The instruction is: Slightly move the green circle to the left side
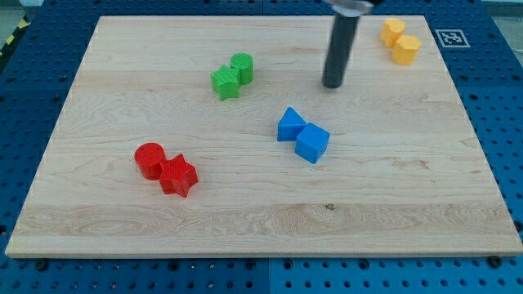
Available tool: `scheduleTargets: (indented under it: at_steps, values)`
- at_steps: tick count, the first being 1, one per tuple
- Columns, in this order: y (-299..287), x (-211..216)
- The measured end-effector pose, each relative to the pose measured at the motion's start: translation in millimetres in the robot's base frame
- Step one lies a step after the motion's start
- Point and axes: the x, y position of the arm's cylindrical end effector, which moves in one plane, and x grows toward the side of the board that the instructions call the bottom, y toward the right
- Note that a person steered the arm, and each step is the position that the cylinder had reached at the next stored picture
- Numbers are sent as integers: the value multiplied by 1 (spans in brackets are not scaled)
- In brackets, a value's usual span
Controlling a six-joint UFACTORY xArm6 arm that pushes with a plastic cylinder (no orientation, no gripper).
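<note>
1. Rod (338, 45) of dark metal comes down from the top edge of the frame, right of centre; the arm carries no fingers, so nothing on it spreads or pinches.
2. The robot calls the rod's lower end my tip (333, 85); it rests on bare wood in the upper middle of the table (122, 229), touching no block.
3. The green circle (242, 67), a short cylinder, sits in the upper part of the frame, left of centre, well apart from the tip and to the tip's left at about the same height.
4. A green star (225, 82) lies just below and left of the green circle, touching it.
5. A blue triangular block (290, 125) and a blue cube (312, 143) sit together near the middle of the frame, below the tip and slightly to its left.
6. A red cylinder (149, 160) and a red star (178, 175) touch each other in the lower left of the frame.
7. Two yellow blocks, a smaller one (392, 32) and a larger one (406, 49), stand side by side in the upper right, to the right of the rod; their exact shapes are hard to make out.
</note>
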Motion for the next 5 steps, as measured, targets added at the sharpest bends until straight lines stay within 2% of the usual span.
scheduleTargets:
  at_steps: [1,5]
  values:
    - [-29,0]
    - [-61,-12]
